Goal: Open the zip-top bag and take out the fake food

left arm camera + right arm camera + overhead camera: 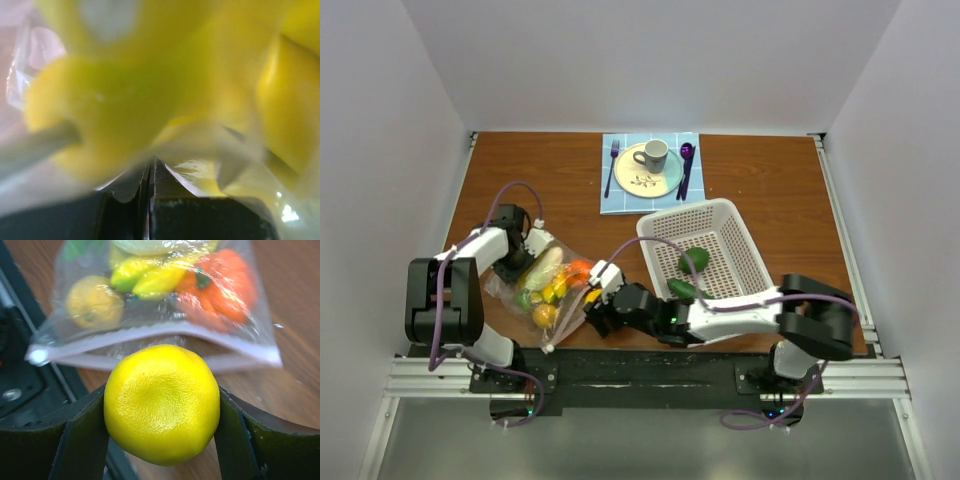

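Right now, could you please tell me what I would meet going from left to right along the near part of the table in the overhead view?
Bag → yellow fruit held in the right gripper → white basket.

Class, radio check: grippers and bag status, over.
Right gripper shut on yellow fruit, outside bag. Left gripper shut on bag. More food inside. Nothing blocking.
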`<state>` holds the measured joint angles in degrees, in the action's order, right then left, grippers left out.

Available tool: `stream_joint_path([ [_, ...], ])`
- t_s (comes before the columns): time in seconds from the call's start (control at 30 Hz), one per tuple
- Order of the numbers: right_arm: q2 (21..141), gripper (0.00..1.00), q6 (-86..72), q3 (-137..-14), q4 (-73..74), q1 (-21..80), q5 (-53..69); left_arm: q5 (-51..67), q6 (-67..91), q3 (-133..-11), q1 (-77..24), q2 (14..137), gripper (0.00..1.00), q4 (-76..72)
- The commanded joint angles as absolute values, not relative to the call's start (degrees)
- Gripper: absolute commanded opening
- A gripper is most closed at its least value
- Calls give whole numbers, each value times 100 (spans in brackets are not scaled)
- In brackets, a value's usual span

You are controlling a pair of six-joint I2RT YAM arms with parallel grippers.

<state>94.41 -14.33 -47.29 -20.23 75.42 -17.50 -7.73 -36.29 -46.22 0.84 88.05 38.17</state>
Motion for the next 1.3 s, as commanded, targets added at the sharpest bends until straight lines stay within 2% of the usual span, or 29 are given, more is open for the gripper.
stream_joint_path([
  [0.0,8009,27,-1854,-4299,-1197,7550,-2039,-905,-3665,-4790,308,8930,0,3630],
  [0.1,7121,27,-1959,-4228,-424,7419,-2881,-853,-3586,-4790,299,8930,0,3674],
  [0.2,6514,21,-2424,-4219,463,6804,-3469,-835,-3542,-4720,264,8912,0,3683],
  [0.23,6426,22,-2913,-4236,1023,6637,-3915,-835,-3542,-4668,264,8895,0,3674],
  [0.3,6241,35,-3207,-4297,1483,6496,-4481,-826,-3542,-4623,264,8851,0,3674],
  [0.33,6205,58,-3295,-4298,1703,6408,-4535,-835,-3551,-4597,255,8851,0,3665],
  [0.37,6214,70,-3278,-4280,1749,6390,-4553,-826,-3542,-4579,246,8851,0,3665],
  [0.4,6231,73,-3296,-4315,1827,6372,-4588,-826,-3542,-4588,246,8859,0,3682],
  [0.5,6476,99,-3541,-4403,2240,6337,-4649,-809,-3533,-4632,229,8894,0,3700],
  [0.73,7119,98,-3086,-4710,2136,6302,-3666,-747,-3507,-4667,185,8833,0,3744],
  [0.87,7233,86,-2453,-5087,1934,7047,-3726,-782,-3524,-4632,185,8824,0,3718],
  [0.9,7303,75,-2226,-5150,1820,7258,-3796,-782,-3516,-4641,185,8850,0,3709],
  [1.0,7471,53,-1865,-5099,1086,7856,-3517,-782,-3489,-4667,185,8921,0,3683],
  [1.13,7584,42,-1469,-4413,-700,7919,-2805,-756,-3445,-4684,185,9017,0,3674],
  [1.2,7900,43,-1311,-4508,-940,7954,-2768,-756,-3445,-4667,176,9000,0,3683],
  [1.27,8181,47,-1371,-5050,-468,7963,-3407,-782,-3463,-4632,185,8939,0,3683],
])
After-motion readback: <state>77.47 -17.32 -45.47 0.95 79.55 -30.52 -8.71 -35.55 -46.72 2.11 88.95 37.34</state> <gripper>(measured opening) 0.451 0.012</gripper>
